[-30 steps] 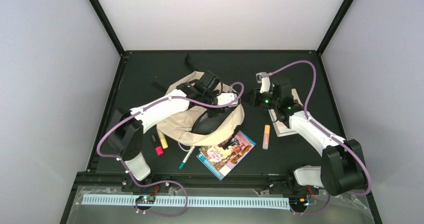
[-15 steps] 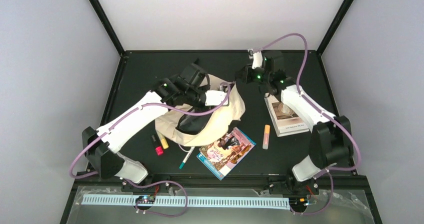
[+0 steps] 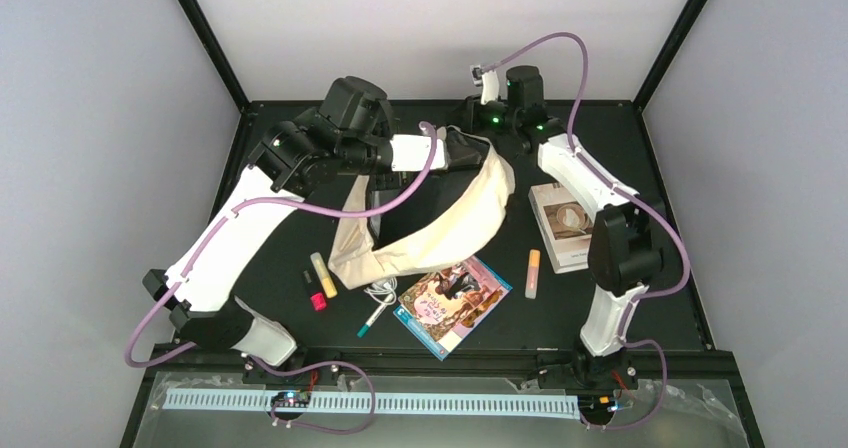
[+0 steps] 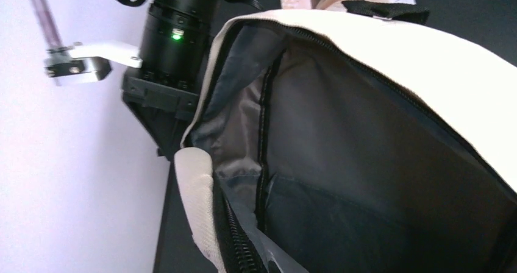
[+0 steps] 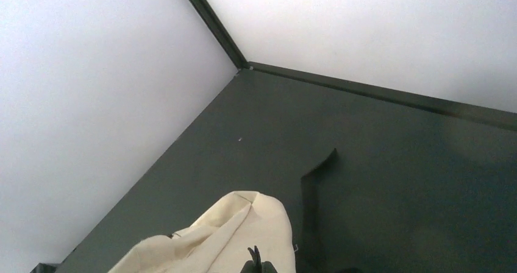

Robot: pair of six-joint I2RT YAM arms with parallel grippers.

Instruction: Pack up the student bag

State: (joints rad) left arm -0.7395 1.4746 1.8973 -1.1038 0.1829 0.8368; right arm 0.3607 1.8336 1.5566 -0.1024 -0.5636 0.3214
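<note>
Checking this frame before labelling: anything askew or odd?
The student bag is off the table at its far end, hanging stretched open between the left gripper and right gripper, its lower end beside a coiled white cable. Nothing looks spilled or damaged.

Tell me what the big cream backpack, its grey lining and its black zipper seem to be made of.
Large cream soft backpack: looks like woven canvas-type cloth, matte; it sags and folds. Grey inner lining: probably thin synthetic, slight sheen, fine wrinkles. Black zipper: teeth look plastic, though unclear.
</note>
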